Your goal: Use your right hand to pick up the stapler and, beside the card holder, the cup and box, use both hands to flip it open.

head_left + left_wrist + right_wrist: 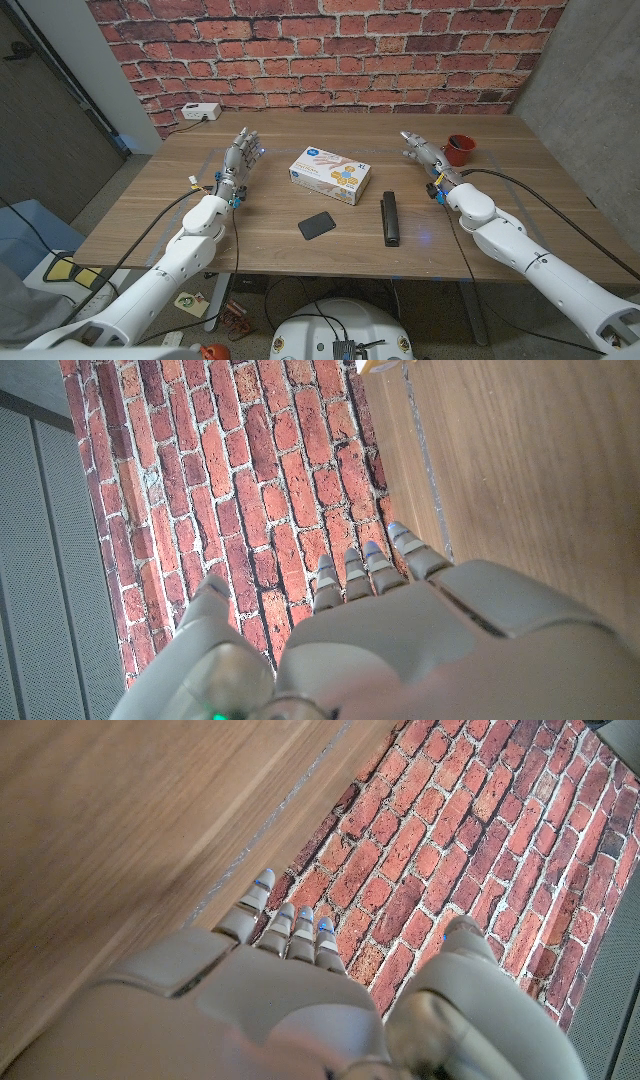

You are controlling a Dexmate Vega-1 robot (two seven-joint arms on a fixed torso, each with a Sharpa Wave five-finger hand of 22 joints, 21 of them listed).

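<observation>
A black stapler [390, 219] lies lengthwise on the wooden table [500, 200], near the front edge and right of centre. To its left is a dark flat card holder [317, 225]. Behind them lies a white and blue box [331, 174]. A red cup [460, 150] stands at the back right. My right hand [424, 155] is open, fingers stretched toward the wall, just left of the cup and well behind the stapler. My left hand [240, 160] is open too, at the table's left, holding nothing. Both wrist views show straight fingers [365, 575] [285, 925] against the brick wall.
A red brick wall [330, 50] runs behind the table. A small white device [201, 112] sits at the back left corner. Grey panels stand at both sides. Cables trail along both arms.
</observation>
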